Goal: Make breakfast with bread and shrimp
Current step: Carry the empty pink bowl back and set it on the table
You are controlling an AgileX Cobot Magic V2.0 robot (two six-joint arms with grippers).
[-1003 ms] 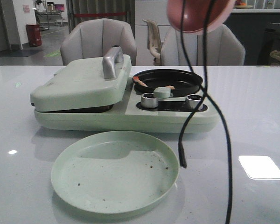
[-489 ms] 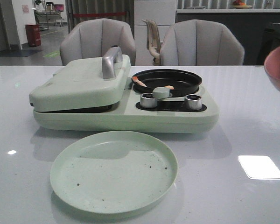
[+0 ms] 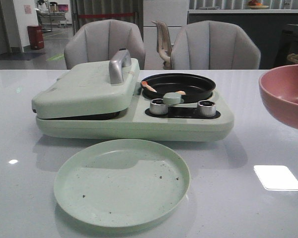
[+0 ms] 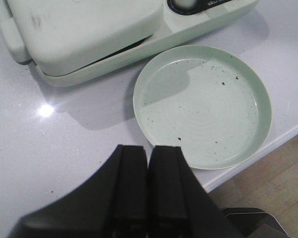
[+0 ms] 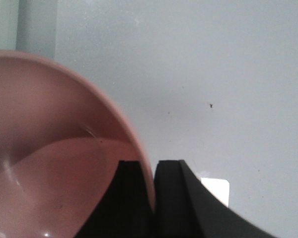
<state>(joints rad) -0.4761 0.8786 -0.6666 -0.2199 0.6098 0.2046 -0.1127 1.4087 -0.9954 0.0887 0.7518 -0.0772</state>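
Observation:
Two small pink-orange shrimp (image 3: 149, 87) lie in the black round pan (image 3: 188, 79) of the pale green breakfast maker (image 3: 139, 124). Its sandwich lid (image 3: 84, 89) is down, and the bread is hidden or out of view. My right gripper (image 5: 151, 186) is shut on the rim of an empty pink bowl (image 5: 44, 163), which shows at the right edge of the front view (image 3: 285, 94) above the table. My left gripper (image 4: 149, 178) is shut and empty, above the table's near edge beside the empty green plate (image 4: 203, 104).
The green plate (image 3: 121, 181) sits in front of the breakfast maker, with dark crumbs on it. Two metal knobs (image 3: 159, 106) are on the maker's front. Two grey chairs (image 3: 104, 42) stand behind the white table (image 3: 268, 208).
The pink bowl has come down from the top of the front view to the right edge, low over the table. The right arm's hanging cable has left the view.

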